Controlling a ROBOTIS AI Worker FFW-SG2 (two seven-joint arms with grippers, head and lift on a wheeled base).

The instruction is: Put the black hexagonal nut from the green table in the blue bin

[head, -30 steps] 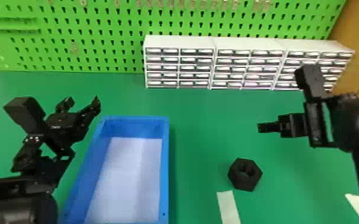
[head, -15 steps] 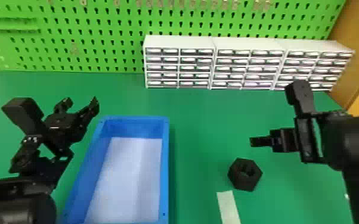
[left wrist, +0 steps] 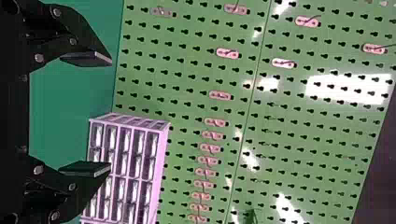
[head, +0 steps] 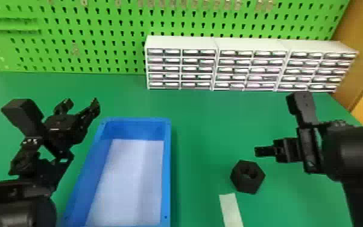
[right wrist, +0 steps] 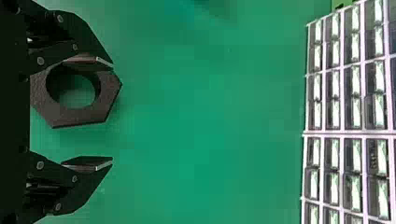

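One black nut (head: pixel 239 181) outside one bin (head: pixel 167 169), one table (head: pixel 202 120).

Hexagonal nut (right wrist: pixel 74 117) matt black, face faintly grainy; blue bin (head: pixel 166 169) plastic by its look, smooth, soft sheen; worktop (head: pixel 202 120) smooth, mostly matt green; pegboard (left wrist: pixel 187 70) glossy, throwing hard white glare; drawer units (head: pixel 181 42) pale, plastic-looking, drawer fronts shiny; pale strip (head: pixel 231 211) matt, paper-like; brown panel (head: pixel 358 45) wood-like.

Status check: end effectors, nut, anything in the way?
Right end effector open, near black nut. Left end effector open, left of blue bin. Nut on green table, ungripped. Pale strip near nut, unlikely to obstruct.
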